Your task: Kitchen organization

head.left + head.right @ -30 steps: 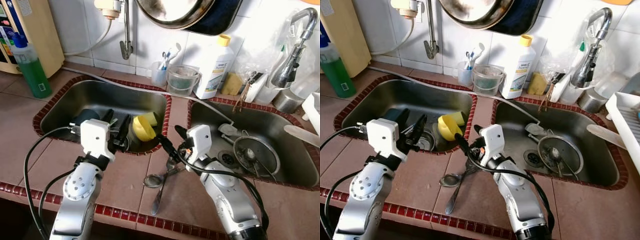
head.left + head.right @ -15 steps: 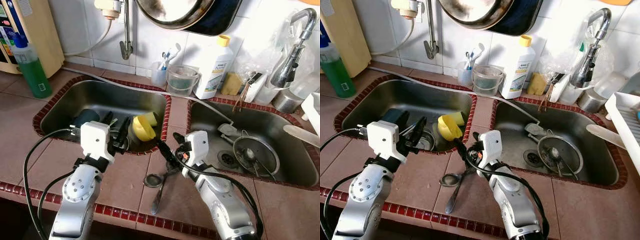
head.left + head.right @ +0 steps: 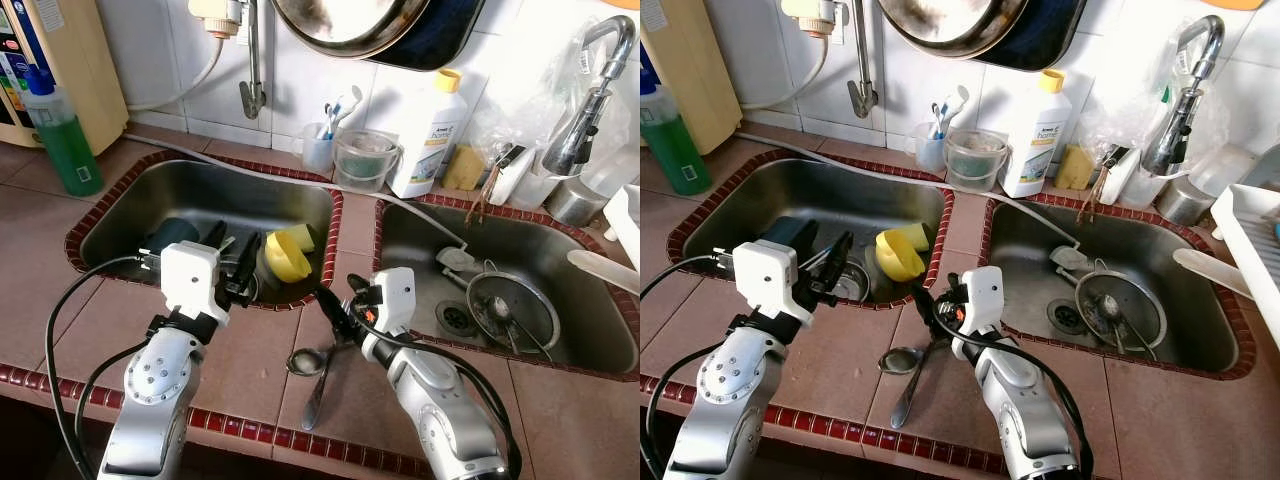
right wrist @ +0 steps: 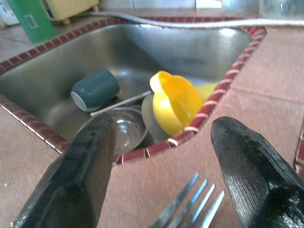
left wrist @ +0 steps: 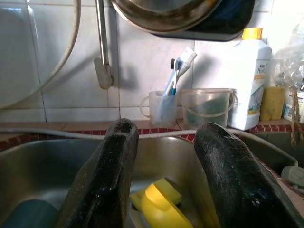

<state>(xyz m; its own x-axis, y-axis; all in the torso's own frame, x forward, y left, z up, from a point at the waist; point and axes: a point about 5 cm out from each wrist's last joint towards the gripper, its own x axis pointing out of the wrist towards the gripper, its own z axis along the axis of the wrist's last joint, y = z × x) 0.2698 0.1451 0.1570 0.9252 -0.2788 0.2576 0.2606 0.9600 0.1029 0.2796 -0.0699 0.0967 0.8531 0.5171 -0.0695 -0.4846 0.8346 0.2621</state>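
Right gripper (image 4: 159, 178): fingers spread, poised just above the fork (image 4: 192, 204) on the counter.
Left gripper (image 5: 164, 178): fingers apart, empty, over the left sink (image 3: 205, 195).
Fork and spoon (image 3: 305, 361): lay on tiled counter (image 3: 250, 360) between sinks.
Left sink contents: yellow cup (image 3: 285, 256), teal mug (image 4: 95, 89).

White bottle (image 5: 255, 80) label: "home", partly legible.

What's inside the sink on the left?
In the left sink lie a yellow cup on its side, a dark teal mug on its side, and a small metal bowl. The left gripper covers part of the bottom, so more may hide there.
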